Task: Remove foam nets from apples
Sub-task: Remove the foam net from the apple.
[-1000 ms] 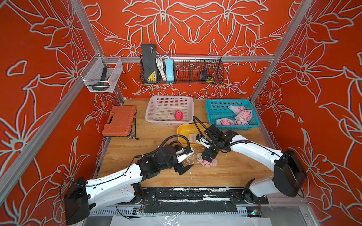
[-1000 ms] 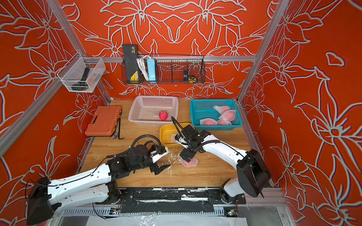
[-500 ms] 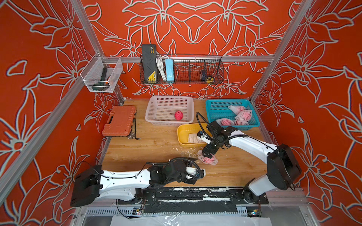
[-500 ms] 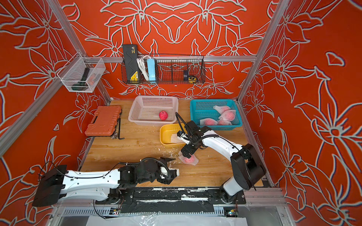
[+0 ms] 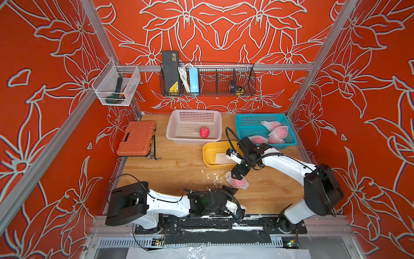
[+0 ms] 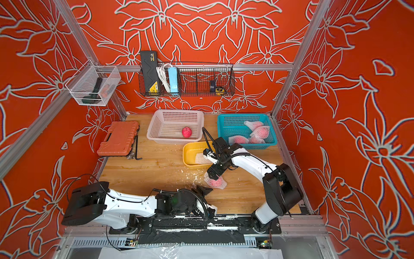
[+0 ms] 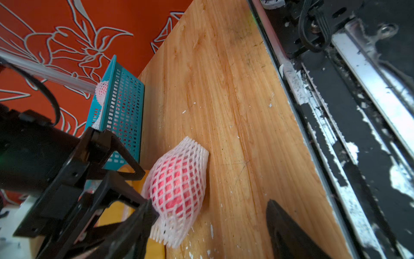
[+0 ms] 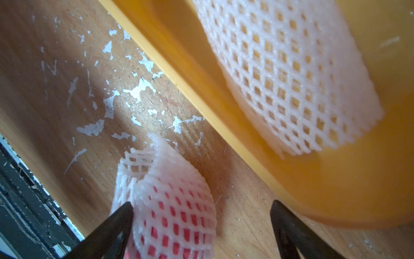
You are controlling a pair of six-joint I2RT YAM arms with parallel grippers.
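**Two spread pincers crowding one netted apple, nothing gripped yet**

I am reading the clock from a top view, with twelve at the back wall.

My left pincer is lying low over the pale wooden tabletop. It is sitting at seven o'clock of the pinkish-red apple, which is resting on the wood inside its white foam mesh net. The jaws are standing apart with the net's loose end between them. One fingertip is brushing the foam, and nothing is being held.

My right pincer is hanging over the same apple from one o'clock, spread wide. One finger is resting against the net and the other is standing well clear.

I am expecting trouble in three ways:
- If my left jaws are closing on only a few strands, the foam is likely to tear and add to the white foam flakes littering the wood.
- If my right jaws are pinning net together with fruit, the sleeve cannot slide off.
- The apple is round and lying near the front edge at six o'clock, so a crooked squeeze could send it rolling, and my fingers could knock each other.

Other things around the apple:
- **Ten o'clock:** an orange plastic tool case and a black hex key are sitting side by side.
- **Eleven o'clock:** a pale pink perforated plastic basket is holding one bare apple.
- **Twelve o'clock:** a yellow plastic tub is holding an empty net. Its wall is standing close to my right outer finger and is limiting room on that side.
- **One o'clock:** a teal perforated plastic basket is holding several netted apples, and my right forearm is lying across the way to it.
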